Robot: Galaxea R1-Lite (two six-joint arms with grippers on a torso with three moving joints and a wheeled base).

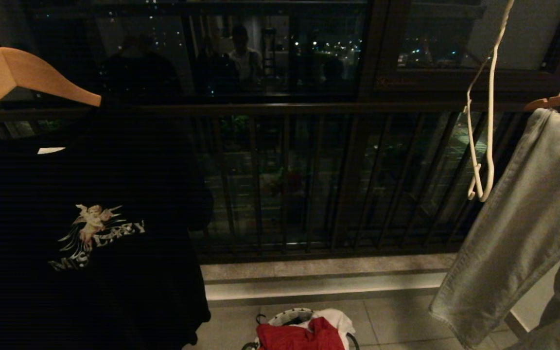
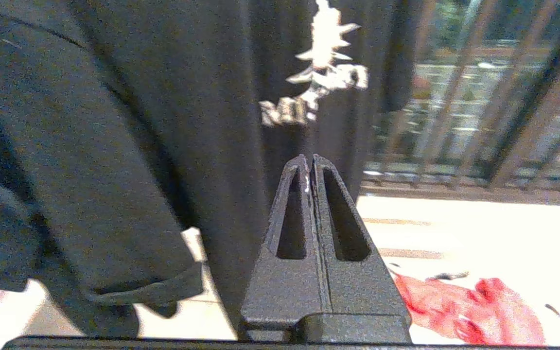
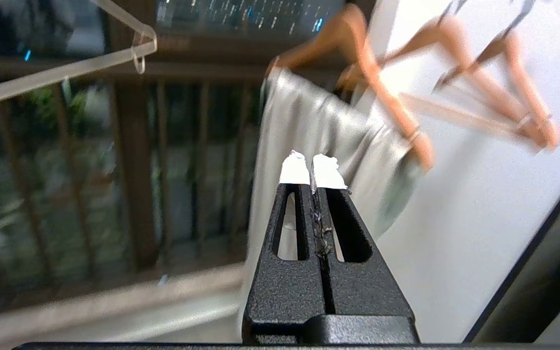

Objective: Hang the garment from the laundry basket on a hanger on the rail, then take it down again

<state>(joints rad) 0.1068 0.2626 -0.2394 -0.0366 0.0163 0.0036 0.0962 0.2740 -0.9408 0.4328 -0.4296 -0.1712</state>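
The red T-shirt [image 1: 299, 336] lies on top in the small round laundry basket [image 1: 285, 317] on the floor. Left gripper [image 2: 309, 163] & right gripper [image 3: 313, 167] are both pressed together, holding nothing. Next, I think: open one wide, reach straight down, pinch just the red cloth, not the white shirt [image 1: 341, 318] beside it. Thin cream wire hanger [image 1: 484, 146] hangs above.

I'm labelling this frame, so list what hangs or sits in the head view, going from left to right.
wooden hanger with the black T-shirt → laundry basket holding the red garment → cream wire hanger → pale grey-blue trousers hanging on another wooden hanger.
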